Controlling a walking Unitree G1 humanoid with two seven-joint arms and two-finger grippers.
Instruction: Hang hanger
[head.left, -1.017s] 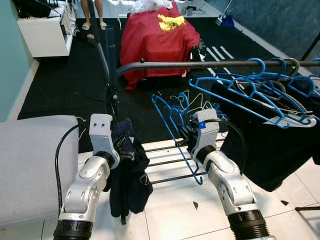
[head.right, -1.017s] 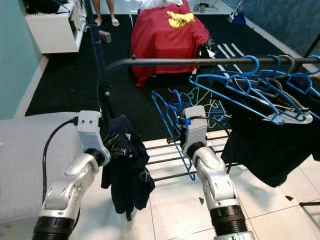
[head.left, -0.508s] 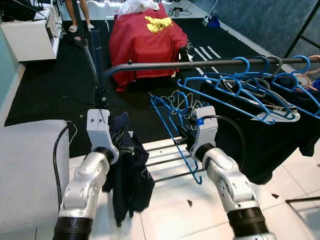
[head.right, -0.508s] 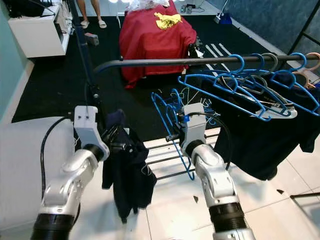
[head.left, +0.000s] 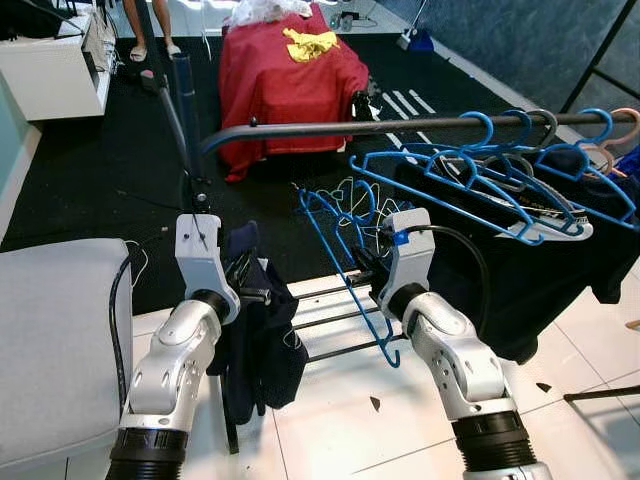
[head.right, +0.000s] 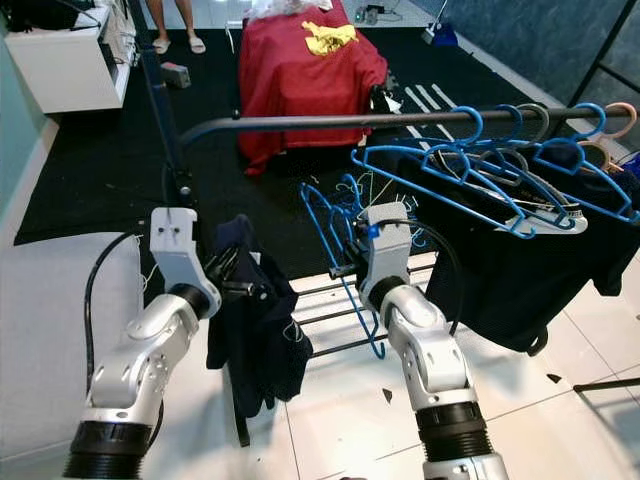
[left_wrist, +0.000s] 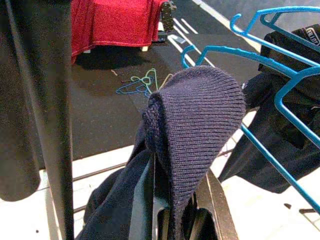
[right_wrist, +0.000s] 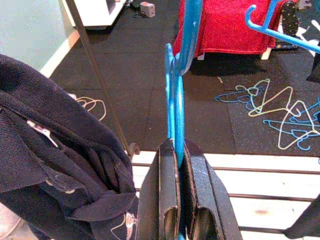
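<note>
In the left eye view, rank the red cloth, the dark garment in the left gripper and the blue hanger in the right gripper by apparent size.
1. red cloth, largest, though farthest away.
2. dark garment held by the left gripper; nearness inflates it.
3. blue hanger in the right gripper: similar height, thin outline only.

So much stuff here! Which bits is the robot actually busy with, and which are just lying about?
In use:
- blue hanger, clamped in the right end effector
- dark navy garment, clamped in the left end effector
- clothes rail

Lying about:
- loose hangers on the mat
- red cloth
- hung hangers
</note>
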